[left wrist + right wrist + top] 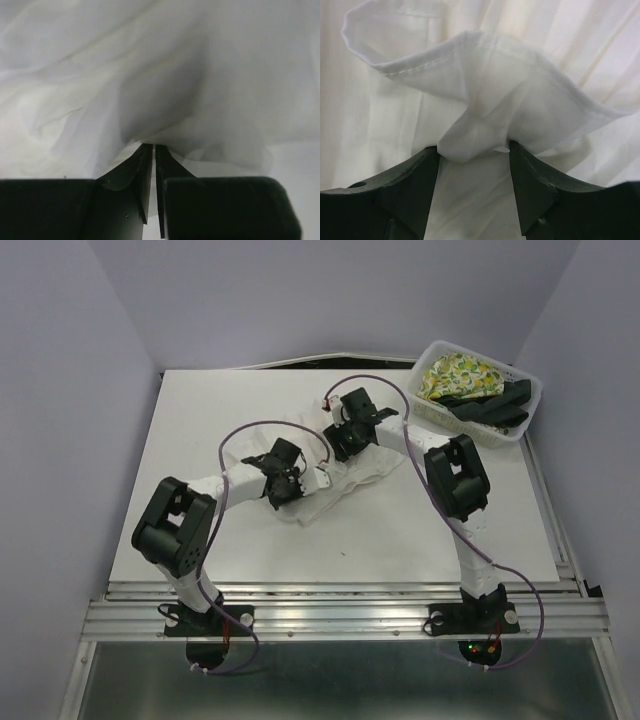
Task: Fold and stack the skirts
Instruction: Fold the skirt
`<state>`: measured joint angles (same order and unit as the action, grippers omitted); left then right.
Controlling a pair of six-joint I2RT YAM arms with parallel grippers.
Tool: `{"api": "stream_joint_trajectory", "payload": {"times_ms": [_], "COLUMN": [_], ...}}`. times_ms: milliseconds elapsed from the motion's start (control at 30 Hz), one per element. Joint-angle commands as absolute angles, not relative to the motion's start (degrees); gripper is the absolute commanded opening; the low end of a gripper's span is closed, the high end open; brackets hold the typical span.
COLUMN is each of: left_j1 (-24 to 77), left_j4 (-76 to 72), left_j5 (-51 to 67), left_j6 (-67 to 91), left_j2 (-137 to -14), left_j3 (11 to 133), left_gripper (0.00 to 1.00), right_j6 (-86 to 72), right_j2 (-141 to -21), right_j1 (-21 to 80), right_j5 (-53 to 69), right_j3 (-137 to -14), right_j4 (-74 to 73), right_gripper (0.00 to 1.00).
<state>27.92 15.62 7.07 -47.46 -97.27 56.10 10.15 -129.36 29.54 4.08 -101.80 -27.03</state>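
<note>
**Two robot arms handling a white skirt on a white worktop**

Top view: A white worktop (200,440) fills the middle of the frame, with two arms rising from its bottom edge. A crumpled white skirt (352,478) lies near the centre. The left hand (283,486) is down on the skirt's lower left part. The right hand (345,436) is on its upper edge, a little above and to the right. In the upper right corner a white mesh basket (528,412) holds a lemon-print skirt (455,373) at its far end and a black skirt (492,410) at its near end.

Left wrist view: The white skirt (150,75) fills the frame as soft, shadowed folds. At bottom centre the left hand (154,146) has its two dark fingers (145,170) drawn almost together, with only a thin slit between them. The cloth gathers to a pinch at their tips.

Right wrist view: The white skirt (485,90) fills the frame, and a stitched hem curls across the upper half. At the bottom the right hand (475,150) has its fingers (420,175) set partly apart. A thick bunched fold fills the gap between them and touches both.
</note>
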Motion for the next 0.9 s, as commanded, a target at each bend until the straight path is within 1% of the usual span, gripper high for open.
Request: {"api": "stream_joint_trajectory", "payload": {"times_ms": [0, 100, 133, 200, 233, 300, 400, 433, 467, 533, 567, 667, 733, 767, 867], "left_j1": [37.42, 43.13, 43.68, 43.42, 42.81, 39.75, 37.62, 36.75, 33.87, 29.47, 25.53, 20.41, 16.71, 15.57, 12.66], "left_j4": [22.32, 22.5, 21.63, 21.71, 22.58, 23.9, 23.47, 23.03, 23.11, 26.95, 28.55, 32.34, 32.35, 32.08, 29.28], "left_j5": [14.13, 16.69, 16.7, 17.05, 17.49, 21.06, 21.97, 21.89, 22.41, 26.44, 27.15, 26.9, 25.23, 24.79, 22.51], "left_j6": [-46.51, -41.08, -39.39, -36.49, -34.21, -32.7, -31.73, -31.47, -31.29, -32.86, -34.44, -40.68, -44.9, -46.13, -48.95], "left_j2": [-91.68, -90.18, -90.26, -90.35, -90.18, -87.64, -80.44, -78.59, -75.53, -74.1, -74.27, -75.06, -75.32, -75.41, -76.55], "left_j3": [53.0, 54.92, 56.85, 59.58, 60.98, 65.02, 65.13, 64.69, 64.17, 64.68, 64.77, 63.46, 60.84, 59.78, 56.61], "left_gripper": [0.2, 0.24, 0.29, 0.32, 0.33, 0.41, 0.49, 0.53, 0.61, 0.67, 0.67, 0.68, 0.68, 0.68, 0.68], "right_j6": [15.54, 18.09, 18.11, 19.5, 20.12, 21.79, 23.02, 23.9, 24.08, 23.12, 22.94, 21.19, 19.43, 18.81, 17.23], "right_j2": [-130.34, -130.17, -129.99, -128.94, -126.41, -123.15, -116.03, -114.28, -111.13, -108.91, -108.2, -105.83, -103.1, -102.23, -99.23], "right_j1": [28.56, 28.56, 28.56, 28.56, 28.04, 27.52, 26.89, 26.89, 26.89, 26.89, 26.89, 29.87, 32.07, 34.69, 39.45], "right_j5": [5.26, 7.72, 7.65, 7.99, 8.78, 10.88, 13.0, 14.31, 15.28, 18.0, 18.71, 19.95, 19.16, 18.9, 16.45], "right_j3": [-102.21, -103.01, -103.27, -103.1, -102.49, -100.21, -98.18, -97.48, -96.17, -95.8, -95.97, -94.93, -90.72, -89.14, -82.37], "right_j4": [-30.15, -30.06, -30.06, -30.06, -30.06, -29.62, -29.09, -29.18, -30.14, -32.16, -35.3, -39.27, -39.37, -39.46, -37.72], "right_gripper": [0.65, 0.67, 0.69, 0.74, 0.76, 0.8, 0.85, 0.86, 0.87, 0.89, 0.89, 0.89, 0.9, 0.9, 0.89]}}
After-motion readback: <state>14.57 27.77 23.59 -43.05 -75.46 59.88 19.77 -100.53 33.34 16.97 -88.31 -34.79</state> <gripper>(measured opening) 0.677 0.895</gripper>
